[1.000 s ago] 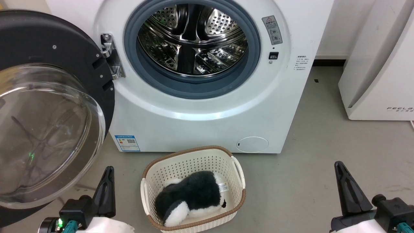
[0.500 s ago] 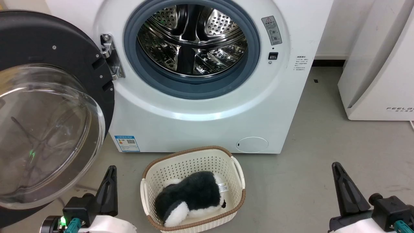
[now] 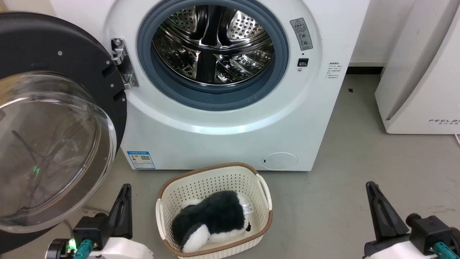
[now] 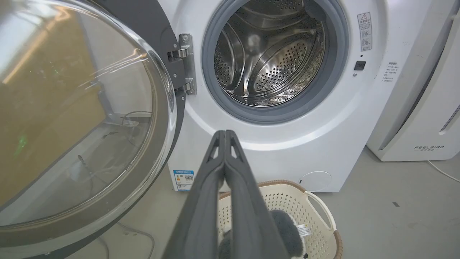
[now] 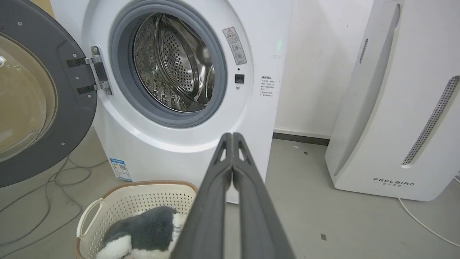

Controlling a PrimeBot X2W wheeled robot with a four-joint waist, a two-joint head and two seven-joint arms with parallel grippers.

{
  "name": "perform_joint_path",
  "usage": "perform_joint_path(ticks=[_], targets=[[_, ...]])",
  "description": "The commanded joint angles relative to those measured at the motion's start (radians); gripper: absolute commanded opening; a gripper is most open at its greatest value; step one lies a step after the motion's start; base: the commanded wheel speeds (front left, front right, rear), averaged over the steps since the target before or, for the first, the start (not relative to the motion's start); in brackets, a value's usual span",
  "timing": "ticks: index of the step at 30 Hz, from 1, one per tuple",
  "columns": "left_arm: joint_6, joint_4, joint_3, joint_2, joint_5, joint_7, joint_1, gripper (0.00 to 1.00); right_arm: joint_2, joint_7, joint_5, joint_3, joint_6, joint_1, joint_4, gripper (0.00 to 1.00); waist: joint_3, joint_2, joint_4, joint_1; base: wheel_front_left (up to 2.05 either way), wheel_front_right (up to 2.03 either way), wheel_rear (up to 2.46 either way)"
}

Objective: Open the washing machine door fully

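The washing machine door [image 3: 54, 126] is shown swung wide, left of the washing machine [image 3: 222, 140]; the left gripper [image 3: 125, 189] and right gripper [image 3: 370, 186] are seen closed and empty before it.

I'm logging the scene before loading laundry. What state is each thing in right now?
washing machine door: open, swung wide to the left.
drum: exposed, no laundry visible inside.
laundry basket: upright in front of the washing machine, holding a plush toy.
plush toy: lying in the basket.
left pincer: shut, holding nothing.
right pincer: shut, holding nothing.
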Motion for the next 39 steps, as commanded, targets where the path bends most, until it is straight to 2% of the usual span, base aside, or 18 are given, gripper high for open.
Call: perform_joint_path(ticks=[1,39], targets=[[0.006,-0.007,-0.004,0.000,0.004,0.005,-0.006,0.00,0.001,0.003,-0.002,0.003,0.000,-0.020,0.001,0.00,0.000,0.0000,0.000,0.0000,0.00,0.00,0.00],[0.035,-0.044,-0.035,0.000,0.027,0.083,-0.013,0.00,0.002,0.081,-0.013,0.020,0.000,-0.042,0.005,0.00,-0.004,0.0000,-0.004,0.0000,0.00,0.00,0.00]])
